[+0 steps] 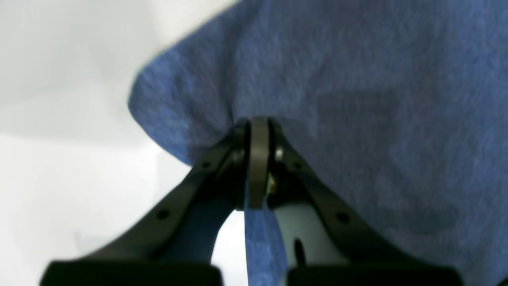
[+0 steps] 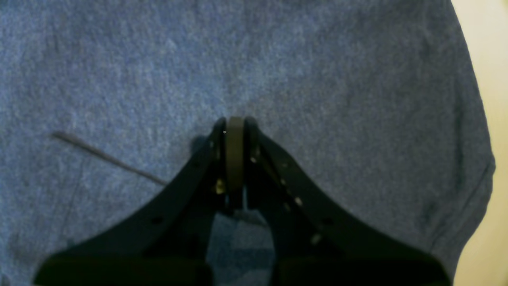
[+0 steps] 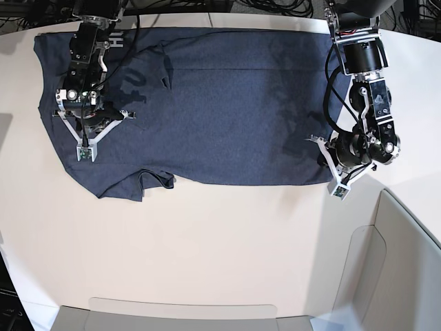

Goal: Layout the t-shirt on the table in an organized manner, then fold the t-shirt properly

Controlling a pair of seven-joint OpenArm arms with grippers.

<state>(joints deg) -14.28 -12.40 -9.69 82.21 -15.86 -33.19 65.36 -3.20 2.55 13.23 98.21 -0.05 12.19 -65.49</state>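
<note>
The dark navy t-shirt (image 3: 220, 103) lies spread flat across the far half of the off-white table (image 3: 207, 241). A small flap is folded along its near edge. My left gripper (image 1: 258, 123) (image 3: 321, 152) is at the shirt's right edge, shut above the cloth, holding nothing; a strip of blue shows beyond its fingers. My right gripper (image 2: 235, 121) (image 3: 87, 121) is over the shirt's left end, tips down above the fabric, shut and empty. The t-shirt (image 2: 317, 79) fills nearly all of the right wrist view.
Grey translucent bin walls stand at the right front (image 3: 396, 262) and along the front edge (image 3: 172, 314). Cables lie beyond the table's far edge (image 3: 275, 7). Bare tabletop stretches from the shirt's near edge toward the front.
</note>
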